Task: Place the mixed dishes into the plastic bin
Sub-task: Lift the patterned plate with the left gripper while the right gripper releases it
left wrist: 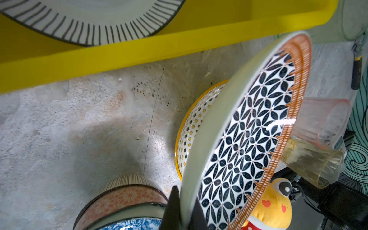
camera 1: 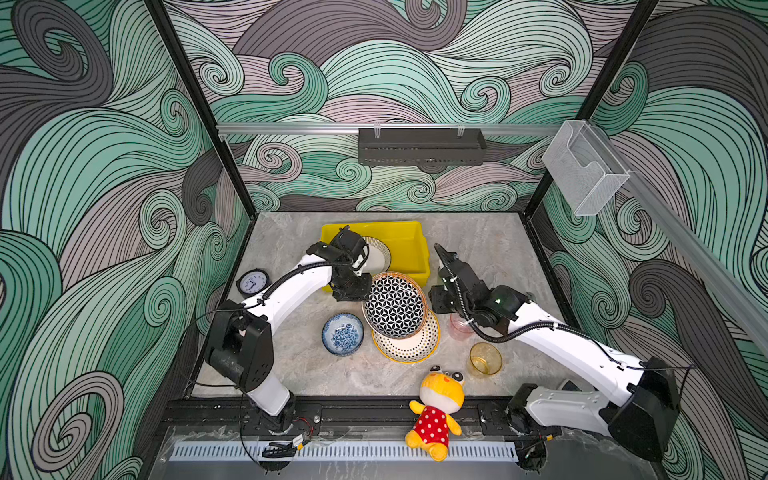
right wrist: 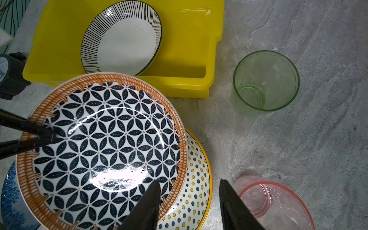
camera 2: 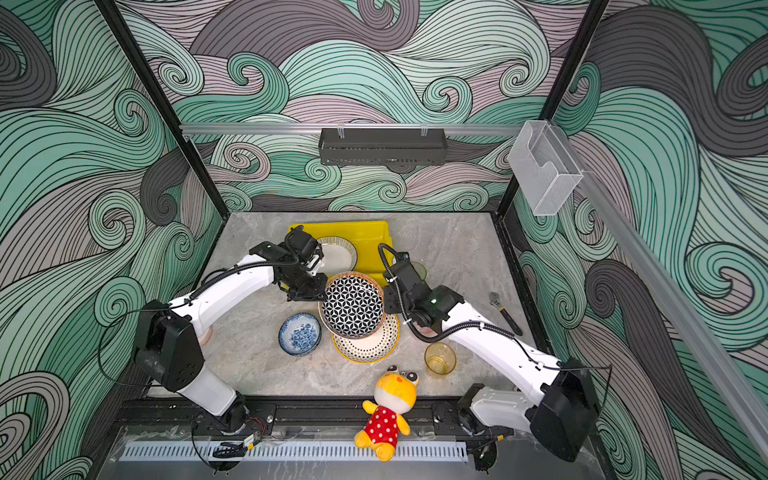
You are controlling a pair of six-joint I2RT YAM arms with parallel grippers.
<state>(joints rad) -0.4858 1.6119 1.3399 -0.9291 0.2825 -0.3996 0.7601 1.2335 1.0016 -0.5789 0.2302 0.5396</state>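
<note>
My left gripper [camera 1: 369,293] [left wrist: 185,207] is shut on the left rim of the geometric plate [camera 1: 395,305] [right wrist: 107,149]. This plate is held tilted over the dotted plate [camera 1: 415,345] [right wrist: 197,179], just in front of the yellow plastic bin [camera 1: 411,249] [right wrist: 189,49]. A striped plate [camera 1: 379,254] [right wrist: 123,39] leans inside the bin. My right gripper [camera 1: 432,301] [right wrist: 189,181] is open at the geometric plate's right edge, holding nothing. A blue floral bowl [camera 1: 343,333], pink cup [right wrist: 274,203], green cup [right wrist: 266,79] and amber cup [camera 1: 485,359] stand on the table.
A yellow plush toy [camera 1: 438,411] lies at the front edge. The black clock [camera 1: 253,282] sits at the left and a wrench [camera 2: 505,311] at the right. A dark grey tray [camera 1: 422,145] and a clear box [camera 1: 586,170] hang on the walls.
</note>
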